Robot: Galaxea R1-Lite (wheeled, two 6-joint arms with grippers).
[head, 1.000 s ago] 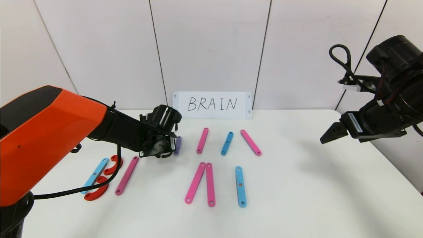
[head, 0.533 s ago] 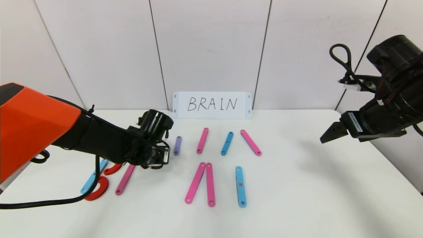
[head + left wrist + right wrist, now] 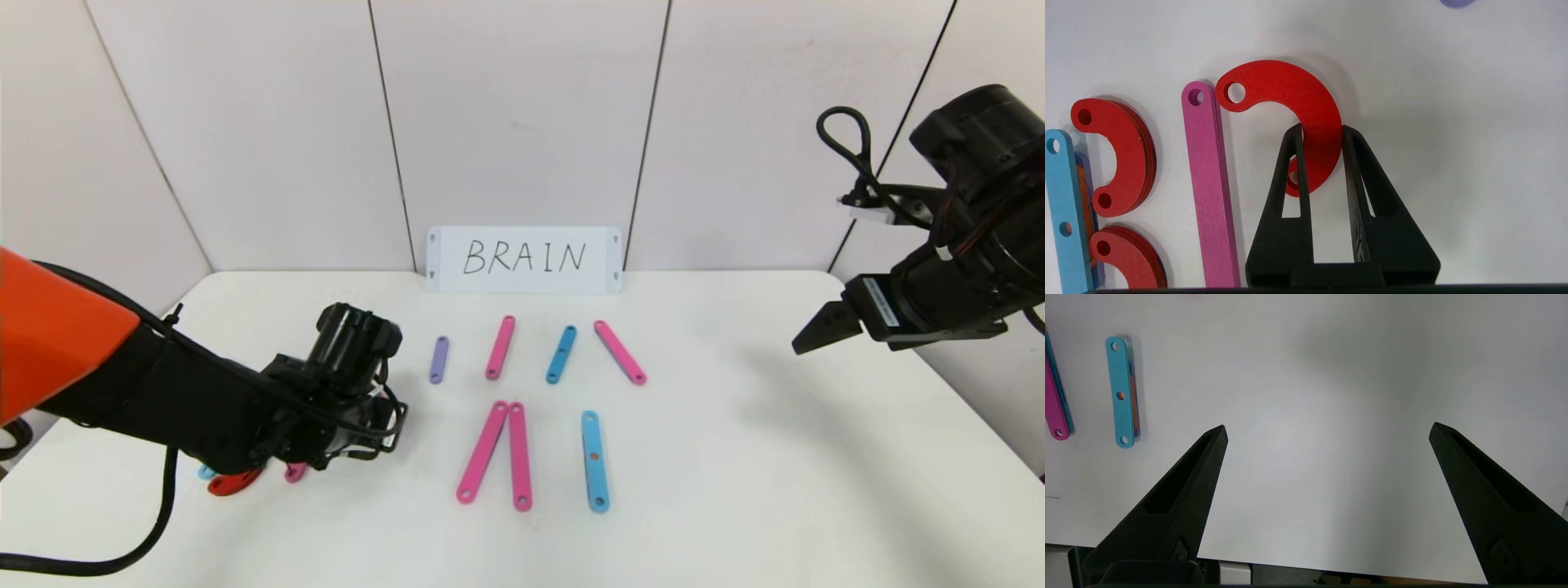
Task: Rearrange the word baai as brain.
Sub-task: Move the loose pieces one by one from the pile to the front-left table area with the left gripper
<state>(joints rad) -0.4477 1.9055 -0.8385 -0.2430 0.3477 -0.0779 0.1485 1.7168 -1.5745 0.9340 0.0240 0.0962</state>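
In the left wrist view my left gripper (image 3: 1322, 128) is shut on a red C-shaped curve (image 3: 1298, 87). The curve's upper end touches the top of a long pink strip (image 3: 1208, 183). Beyond that strip lie two more red curves (image 3: 1126, 159) beside a light-blue strip (image 3: 1063, 212). In the head view the left arm covers most of these pieces. Further right lie a short purple strip (image 3: 438, 359), a pink strip (image 3: 500, 347), a blue strip (image 3: 561, 354) and a slanted pink strip (image 3: 620, 352). My right gripper (image 3: 1327, 430) hangs open and empty at the far right.
Two pink strips (image 3: 483, 452) meet in a narrow wedge near the front, with a blue strip (image 3: 594, 461) to their right. A white card reading BRAIN (image 3: 524, 259) leans on the back wall. The white table (image 3: 775, 457) is bare at its far right.
My left arm has drawn back from beside the purple strip toward the front left and now covers the blue strip, pink strip and red curves. The right arm has not moved.
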